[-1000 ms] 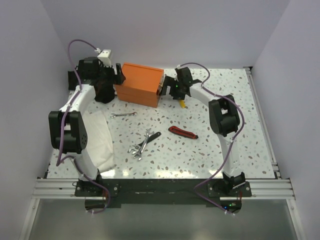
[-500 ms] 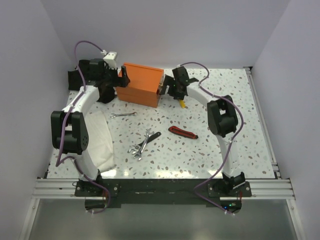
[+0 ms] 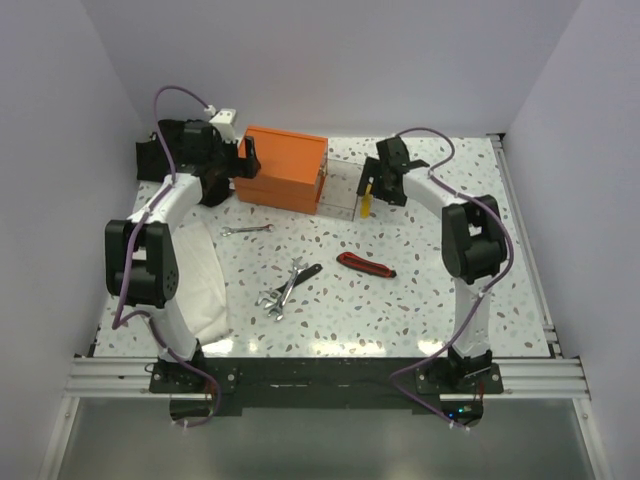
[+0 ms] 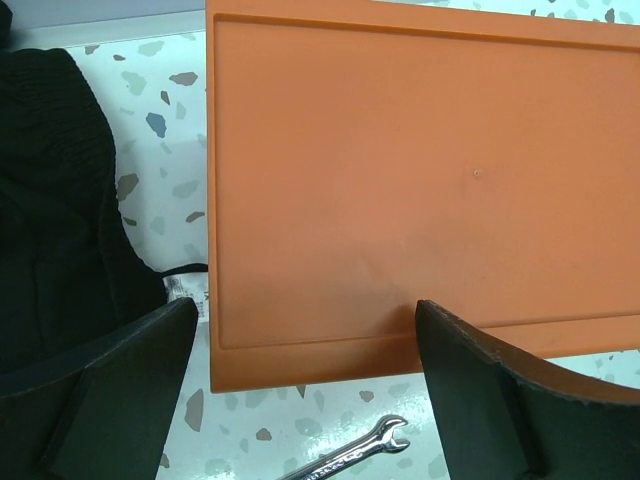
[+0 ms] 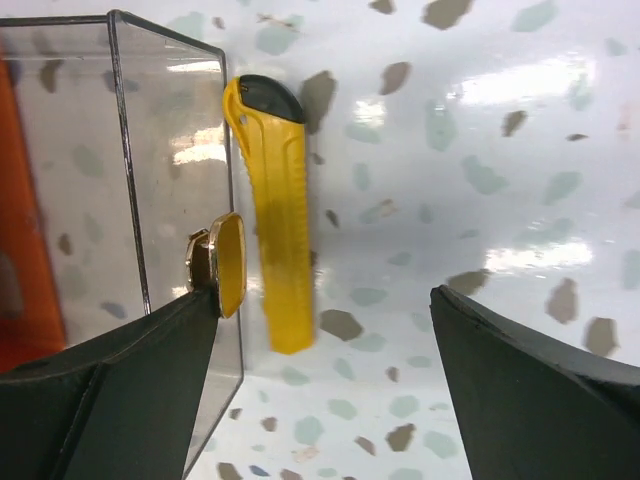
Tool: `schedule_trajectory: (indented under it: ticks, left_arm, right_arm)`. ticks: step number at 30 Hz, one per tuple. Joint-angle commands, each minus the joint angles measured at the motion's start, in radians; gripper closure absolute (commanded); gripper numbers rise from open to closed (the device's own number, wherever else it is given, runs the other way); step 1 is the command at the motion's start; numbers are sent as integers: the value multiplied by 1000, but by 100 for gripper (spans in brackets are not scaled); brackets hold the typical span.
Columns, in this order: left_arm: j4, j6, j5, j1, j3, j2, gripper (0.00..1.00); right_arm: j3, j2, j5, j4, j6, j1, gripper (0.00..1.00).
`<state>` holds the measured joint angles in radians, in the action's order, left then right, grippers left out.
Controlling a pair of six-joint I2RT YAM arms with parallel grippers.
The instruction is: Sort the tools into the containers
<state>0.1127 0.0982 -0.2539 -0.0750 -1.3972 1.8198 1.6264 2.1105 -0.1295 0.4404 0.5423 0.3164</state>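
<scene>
The orange box (image 3: 282, 168) stands at the back, with one clear drawer tray (image 3: 340, 190) drawn out of its right end. My right gripper (image 3: 376, 186) is open beside that tray. In the right wrist view my right gripper (image 5: 322, 300) has its left finger (image 5: 130, 370) against the tray's (image 5: 120, 180) yellow knob (image 5: 228, 262). The yellow utility knife (image 5: 280, 220) lies between the jaws on the table. My left gripper (image 4: 305, 305) is open over the box's (image 4: 420, 170) left end. A lone wrench (image 3: 247, 230), a wrench cluster (image 3: 282, 288) with a dark-handled tool (image 3: 310, 270), and the red-and-black knife (image 3: 365, 264) lie mid-table.
A black cloth bundle (image 3: 160, 155) sits left of the box, also seen as black cloth (image 4: 50, 200) in the left wrist view. A white cloth (image 3: 200, 280) lies under the left arm. A metal rail (image 3: 525, 240) runs along the table's right edge.
My right gripper has moved right and the clear drawer tray has come out of the box's right end with it. The left arm has shifted slightly at the box's left end.
</scene>
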Motion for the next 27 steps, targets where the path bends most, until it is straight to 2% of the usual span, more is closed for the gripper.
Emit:
schedule_trajectory:
  ticks: [1,5,8,10,11,15,21,23,27]
  left_arm:
    - [-47,40,8,-5,-20,12,5]
    - [-44,55,7,-5,-58,13,5]
    - [-47,66,-40,-5,-106,0,5]
    - [-51,78,-71,-3,-161,-14,3]
    - [-50,78,-103,-2,-183,-30,3]
    - [-6,92,-125,12,-266,-66,2]
    - [30,55,-110,58,-168,-186,2]
    - [36,31,-64,69,-103,-232,2]
    - [39,15,2,75,-2,-296,2]
  right_arm:
    - [-49,-84,-82,34,-108,-14,11]
    - [-56,-145,-53,24,-163,-16,9]
    - [-69,-196,56,-27,-251,-13,7]
    - [-89,-254,125,-66,-388,-10,2]
    - [-103,-273,240,-80,-437,-8,2]
    - [-229,-386,529,-137,-750,13,3]
    - [-243,-389,724,-48,-1156,148,11]
    - [-246,-365,732,-32,-1254,206,13]
    - [-231,-299,761,20,-1564,291,17]
